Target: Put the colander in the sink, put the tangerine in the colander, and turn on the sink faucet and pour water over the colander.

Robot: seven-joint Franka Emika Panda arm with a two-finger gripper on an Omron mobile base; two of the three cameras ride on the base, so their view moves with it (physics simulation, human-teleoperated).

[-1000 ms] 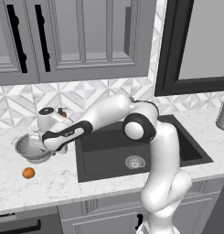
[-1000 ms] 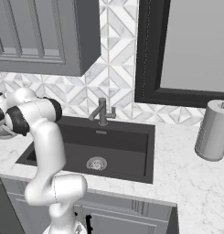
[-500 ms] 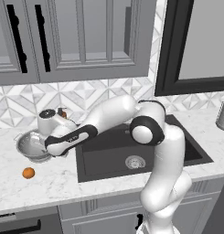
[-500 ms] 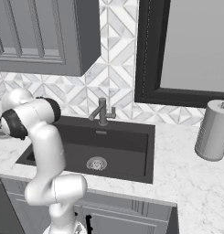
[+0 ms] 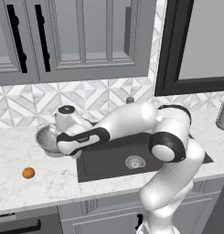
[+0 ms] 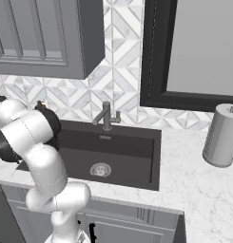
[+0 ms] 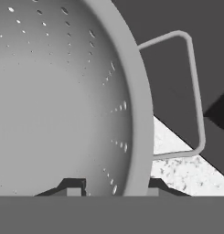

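Astride colander (image 7: 63,100) rim: gripper (image 7: 115,186) fingertips.

Colander (image 5: 48,138) left of sink (image 5: 113,160); tangerine (image 5: 28,172) apparently nearer front.

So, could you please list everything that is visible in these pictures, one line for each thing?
colander: one, silvery grey, held above the worktop left of the sink, its rim between the fingertips in the hand view
tangerine: one, orange, on the worktop, in front of the colander and apart from it
sink: one, dark charcoal, set into the worktop, silver drain
sink faucet: one, dark grey, behind the sink
worktop: one, white marble
paper towel roll: one, grey, upright, right of the sink
wall cabinets: grey, above the worktop
window frame: one, black, on the wall
gripper: one, dark tips, either side of the colander's rim
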